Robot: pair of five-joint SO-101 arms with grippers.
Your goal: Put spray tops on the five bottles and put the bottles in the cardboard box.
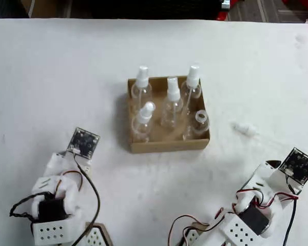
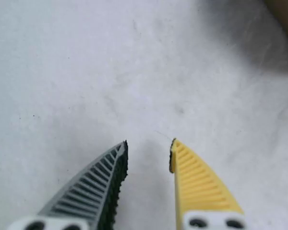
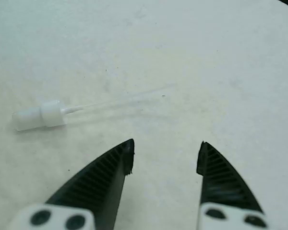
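The cardboard box [image 1: 167, 145] stands at the table's middle with several clear bottles in it. Capped with white spray tops are bottles at the back left [image 1: 141, 87], middle [image 1: 172, 102], back right [image 1: 192, 84] and front left [image 1: 143, 120]. The front-right bottle [image 1: 199, 122] has a bare open neck. A loose spray top [image 1: 245, 128] [image 3: 39, 115] lies on the table right of the box, its thin tube [image 3: 120, 100] stretched out beside it. My right gripper [image 3: 165, 160] is open just short of that spray top. My left gripper [image 2: 149, 153] is open over bare table, left of the box.
White table [image 1: 51, 66] all around the box. The left arm [image 1: 56, 200] sits at the front left and the right arm [image 1: 262, 205] at the front right. A corner of the box [image 2: 283, 14] shows in the left wrist view. Dark floor lies beyond the far edge.
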